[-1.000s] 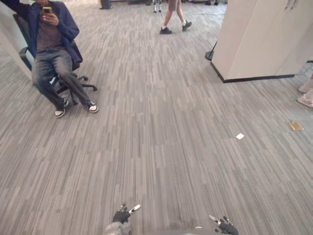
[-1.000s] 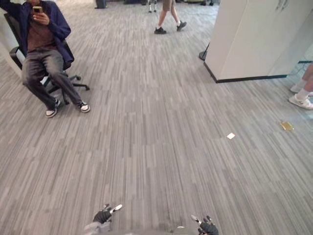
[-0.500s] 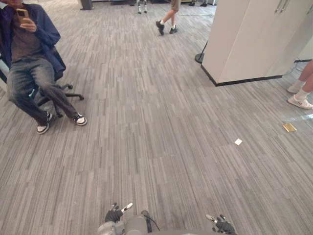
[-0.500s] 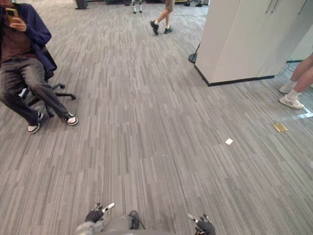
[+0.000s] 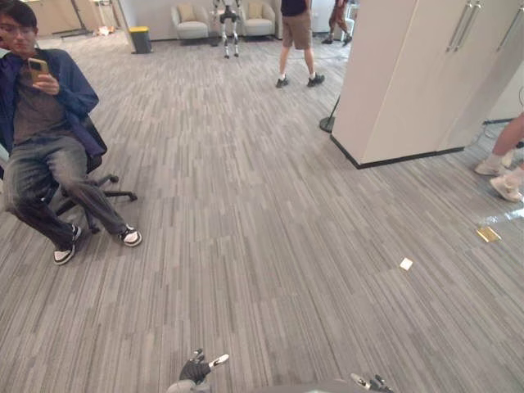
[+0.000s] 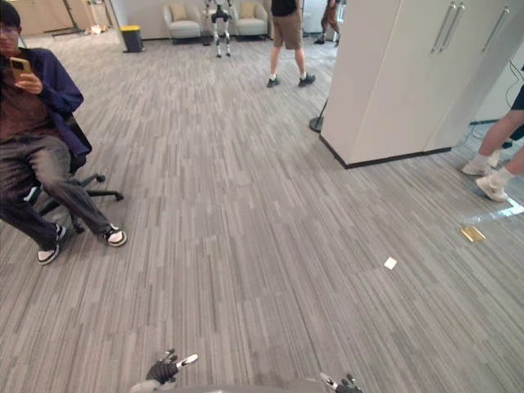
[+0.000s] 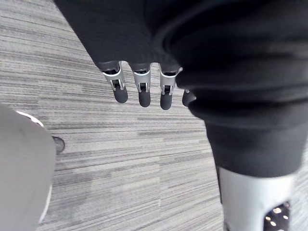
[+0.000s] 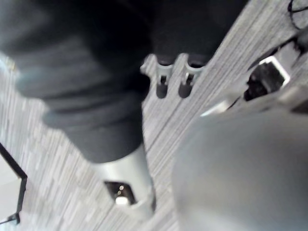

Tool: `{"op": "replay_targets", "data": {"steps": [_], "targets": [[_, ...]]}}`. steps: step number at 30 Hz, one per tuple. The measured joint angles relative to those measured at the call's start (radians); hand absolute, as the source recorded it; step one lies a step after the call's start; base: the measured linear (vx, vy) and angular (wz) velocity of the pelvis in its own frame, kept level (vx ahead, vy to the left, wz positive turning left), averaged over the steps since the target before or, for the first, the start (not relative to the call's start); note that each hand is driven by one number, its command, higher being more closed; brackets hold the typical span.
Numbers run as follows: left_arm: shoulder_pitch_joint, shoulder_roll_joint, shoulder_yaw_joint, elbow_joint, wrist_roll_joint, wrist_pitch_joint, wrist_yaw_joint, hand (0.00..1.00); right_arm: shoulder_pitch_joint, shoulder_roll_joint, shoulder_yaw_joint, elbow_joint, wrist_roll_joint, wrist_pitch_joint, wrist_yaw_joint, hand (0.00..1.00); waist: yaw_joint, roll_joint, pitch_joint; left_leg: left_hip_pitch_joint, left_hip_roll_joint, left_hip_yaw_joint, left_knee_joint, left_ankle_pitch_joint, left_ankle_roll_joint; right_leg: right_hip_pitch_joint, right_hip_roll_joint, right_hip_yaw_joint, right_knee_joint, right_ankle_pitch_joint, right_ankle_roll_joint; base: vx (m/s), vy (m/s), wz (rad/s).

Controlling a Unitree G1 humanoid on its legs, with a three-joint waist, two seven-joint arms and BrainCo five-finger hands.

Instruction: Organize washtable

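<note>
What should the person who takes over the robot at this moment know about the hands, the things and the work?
Left hand: open, empty, hanging over the carpet floor.
Right hand: open, empty as well.
Ahead are a white cabinet and a seated person; a white scrap lies on the carpet.
Done: nothing that I can see.
Left: reach the washtable, then all the organizing.

Right hand [image 8: 91,72] hangs above grey striped carpet floor [image 8: 53,159], fingers [image 8: 162,83] straight, dark tips down, holding nothing. Thumb [image 8: 129,180] set apart, touching nothing. Pale cabinet [image 8: 6,192] with dark base strip stands on the floor.
</note>
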Motion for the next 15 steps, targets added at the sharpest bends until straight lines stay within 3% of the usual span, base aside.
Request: {"op": "replay_targets", "data": {"steps": [1, 3, 4, 5, 6, 7, 9, 13, 15], "targets": [[-0.001, -0.008, 0.021, -0.001, 0.000, 0.000, 0.000, 0.00, -0.007, -0.004, -0.001, -0.002, 0.001, -0.001, 0.006, 0.00, 0.001, 0.008, 0.007, 0.020, 0.015, -0.006, -0.011, -0.011, -0.016, -0.028, 0.004, -0.027, -0.105, -0.016, -0.022, 0.21, -0.172, 0.17], [0.002, -0.025, 0.067, 0.000, -0.001, 0.001, 0.000, 0.00, -0.008, -0.008, 0.006, -0.010, 0.001, -0.002, 0.011, 0.00, 0.000, 0.016, 0.012, 0.040, 0.046, -0.022, -0.010, -0.043, -0.049, -0.034, 0.011, -0.052, -0.333, -0.010, -0.028, 0.21, -0.208, 0.21], [0.001, -0.029, 0.082, -0.005, -0.001, 0.000, 0.000, 0.00, -0.007, -0.008, 0.021, -0.010, 0.000, -0.002, 0.011, 0.00, 0.003, 0.008, 0.012, 0.047, 0.058, -0.029, -0.002, -0.067, -0.074, -0.023, 0.013, -0.050, -0.511, 0.025, -0.027, 0.23, -0.298, 0.17], [0.001, -0.021, 0.083, -0.012, -0.001, -0.001, 0.000, 0.00, -0.007, -0.003, 0.034, -0.010, 0.001, -0.002, 0.011, 0.00, 0.004, -0.009, 0.016, 0.052, 0.059, -0.037, 0.011, -0.088, -0.098, -0.014, 0.011, -0.042, -0.619, 0.104, -0.028, 0.32, -0.384, 0.16], [0.001, -0.033, 0.098, -0.008, 0.000, 0.003, 0.000, 0.00, -0.008, -0.015, 0.034, -0.010, 0.001, -0.001, 0.010, 0.00, 0.002, 0.011, 0.017, 0.062, 0.094, -0.046, 0.020, -0.100, -0.121, 0.009, 0.043, -0.073, -0.623, 0.118, -0.045, 0.29, -0.319, 0.12], [-0.001, -0.046, 0.103, -0.009, 0.000, 0.002, -0.001, 0.00, -0.009, -0.023, 0.039, -0.013, 0.001, -0.003, 0.009, 0.00, 0.002, 0.025, 0.017, 0.060, 0.108, -0.043, 0.021, -0.100, -0.121, 0.010, 0.057, -0.080, -0.624, 0.103, -0.057, 0.31, -0.293, 0.09], [-0.019, -0.078, 0.116, -0.009, 0.012, 0.000, -0.001, 0.00, -0.028, -0.032, 0.044, -0.013, 0.001, -0.004, 0.008, 0.00, 0.004, 0.055, 0.022, 0.074, 0.147, -0.046, 0.012, -0.092, -0.129, 0.003, 0.091, -0.102, -0.587, 0.039, -0.076, 0.31, -0.285, 0.06], [-0.027, -0.085, 0.117, -0.009, 0.028, 0.001, -0.002, 0.00, -0.033, -0.021, 0.042, -0.010, 0.001, -0.001, 0.008, 0.00, 0.000, 0.056, 0.016, 0.107, 0.202, -0.054, 0.037, -0.064, -0.160, 0.073, 0.130, -0.143, -0.590, -0.028, -0.100, 0.30, -0.215, 0.17], [-0.029, -0.078, 0.117, -0.010, 0.028, 0.000, -0.003, 0.00, -0.027, -0.007, 0.022, -0.007, 0.000, -0.001, 0.009, 0.00, 0.001, 0.048, 0.002, 0.070, 0.226, -0.083, 0.152, -0.063, -0.164, 0.130, 0.143, -0.168, -0.624, -0.052, -0.108, 0.38, -0.202, 0.31]]}}
